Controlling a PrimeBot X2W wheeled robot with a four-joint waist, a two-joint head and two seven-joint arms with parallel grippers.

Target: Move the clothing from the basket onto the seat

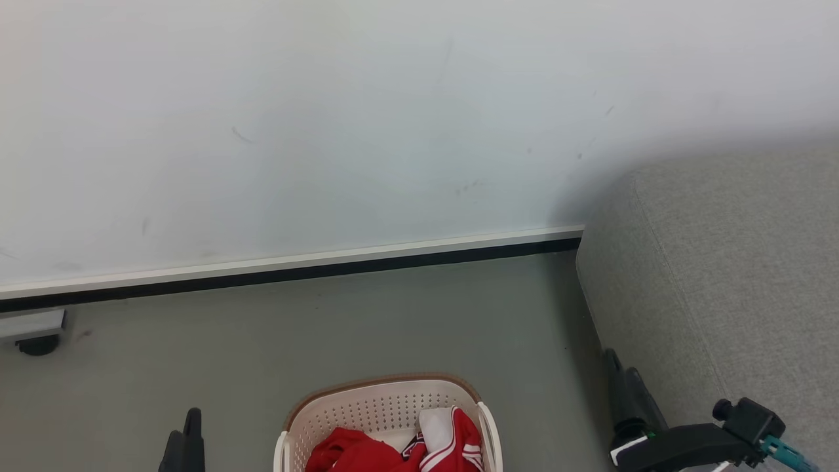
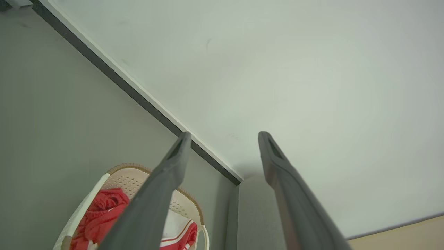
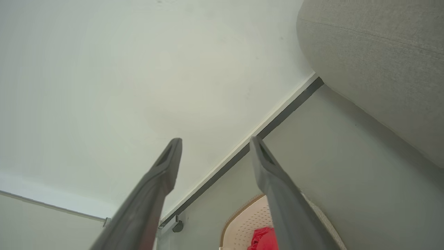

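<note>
The cream-white basket (image 1: 367, 410) with small holes and a brown rim stands on the floor at the bottom middle of the head view. Red clothing (image 1: 367, 452) with white stripes lies bunched inside it. The grey-green seat (image 1: 727, 275) rises at the right. My left gripper (image 1: 187, 432) is at the lower left, left of the basket, open and empty; its wrist view has the basket (image 2: 125, 175) and clothing (image 2: 104, 211) behind its fingers. My right gripper (image 1: 623, 377) stands by the seat's front, open and empty; its wrist view catches the basket (image 3: 242, 225), clothing (image 3: 262, 239) and seat (image 3: 381, 59).
A pale wall (image 1: 328, 131) with a white and black skirting strip (image 1: 295, 269) runs behind the basket. Grey floor (image 1: 393, 321) stretches between wall, basket and seat. A small grey fitting with a dark wheel (image 1: 36, 331) sits at the far left by the wall.
</note>
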